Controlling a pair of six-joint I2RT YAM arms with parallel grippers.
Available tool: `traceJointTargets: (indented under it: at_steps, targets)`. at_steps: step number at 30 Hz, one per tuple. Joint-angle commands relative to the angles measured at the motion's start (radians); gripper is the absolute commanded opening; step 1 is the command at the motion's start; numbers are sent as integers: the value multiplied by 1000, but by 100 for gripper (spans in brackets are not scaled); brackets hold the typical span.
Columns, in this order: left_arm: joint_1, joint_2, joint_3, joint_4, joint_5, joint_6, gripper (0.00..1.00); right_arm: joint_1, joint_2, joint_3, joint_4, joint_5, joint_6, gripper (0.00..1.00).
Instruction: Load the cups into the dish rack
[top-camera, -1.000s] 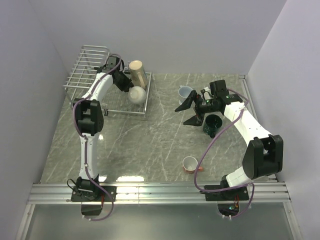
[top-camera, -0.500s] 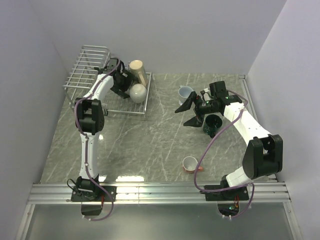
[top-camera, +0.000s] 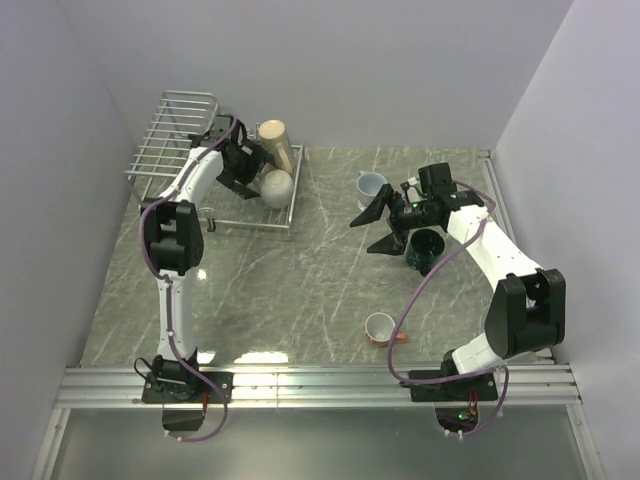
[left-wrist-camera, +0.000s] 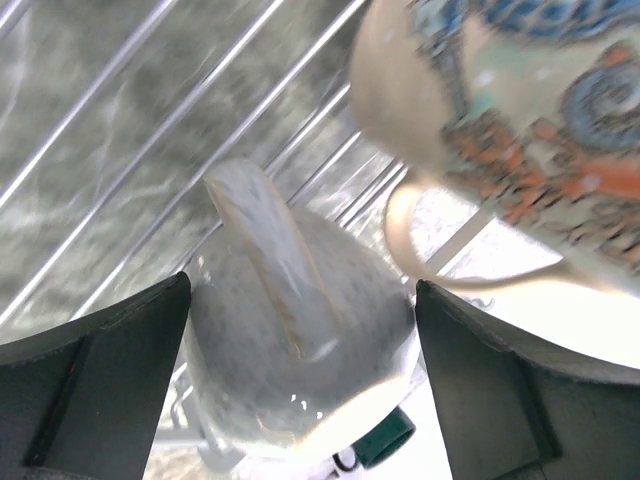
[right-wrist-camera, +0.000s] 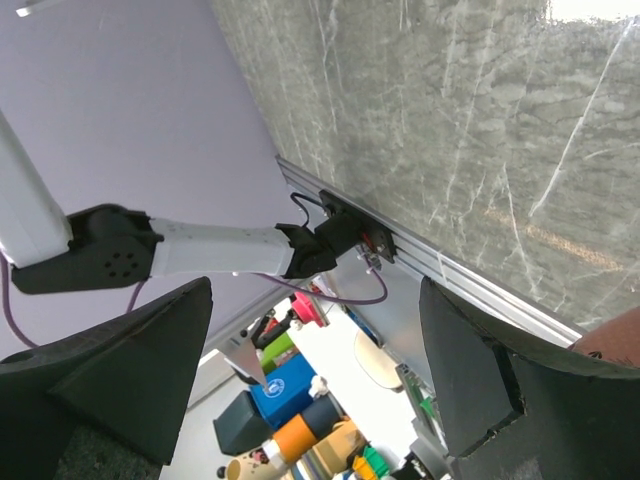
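The dish rack (top-camera: 170, 140) stands at the far left. A tall beige cup (top-camera: 275, 142) and a cream-white cup (top-camera: 277, 188) rest in its flat tray. My left gripper (top-camera: 255, 172) is open right beside the cream-white cup. In the left wrist view that cup (left-wrist-camera: 300, 380) sits between the spread fingers of the left gripper (left-wrist-camera: 302, 292), handle facing the camera, with the patterned beige cup (left-wrist-camera: 520, 110) behind it. My right gripper (top-camera: 372, 227) hovers open and empty between a pale blue cup (top-camera: 371, 184) and a dark green cup (top-camera: 427, 248). A small orange-red cup (top-camera: 379, 327) stands near the front.
Rack wires (left-wrist-camera: 150, 130) run diagonally under the left gripper. The right wrist view looks across the marble table (right-wrist-camera: 480, 120) to the front rail and an arm base (right-wrist-camera: 330, 245). Walls close in the back and both sides.
The left gripper has opened and let go of the cream-white cup, which now rests in the rack tray. The right arm has barely moved.
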Motion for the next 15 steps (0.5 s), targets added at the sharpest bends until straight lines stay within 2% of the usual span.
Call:
traceJointTargets:
  at_steps: [1, 8, 15]
  targets:
    - [17, -186, -23, 35, -71, -24, 100, 7, -42, 25, -6, 6, -30, 91]
    - [17, -284, -81, 3, -147, 28, 99, 6, -58, 22, -10, 22, -41, 91]
    - [17, -415, -176, 184, -157, 39, 100, 7, -85, -9, -7, 35, -42, 91]
